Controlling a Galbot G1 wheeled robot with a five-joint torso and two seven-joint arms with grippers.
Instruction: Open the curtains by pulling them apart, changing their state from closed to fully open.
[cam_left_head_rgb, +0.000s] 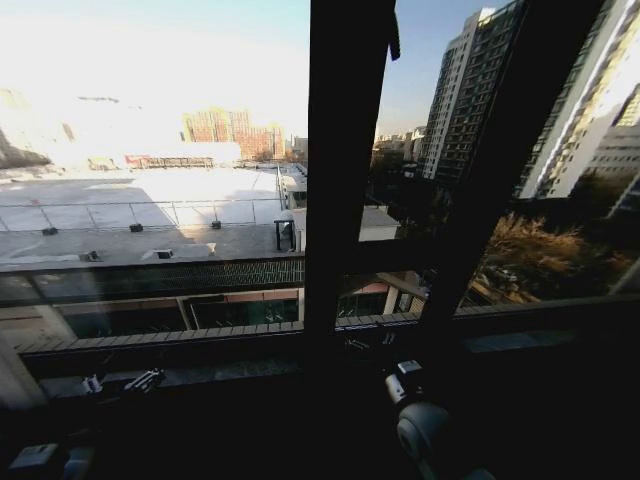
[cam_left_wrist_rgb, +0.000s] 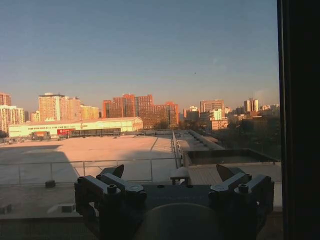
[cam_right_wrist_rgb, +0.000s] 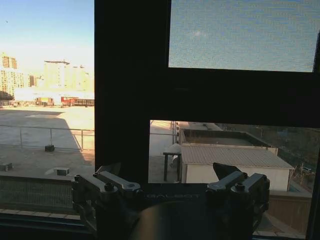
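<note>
Below, left tool (cam_left_wrist_rgb: 171, 172), right tool (cam_right_wrist_rgb: 167, 170), splayed

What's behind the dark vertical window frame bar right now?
Behind the dark vertical window frame bar lie rooftops and distant high-rises; it hides the strip directly behind. Both open grippers, left and right, face the glass.

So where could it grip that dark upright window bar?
Probably mid-height, straight on from the room side: the bar stands vertical just ahead of the open right gripper, which could straddle it sideways. It looks nearly as wide as the opening, though.
</note>
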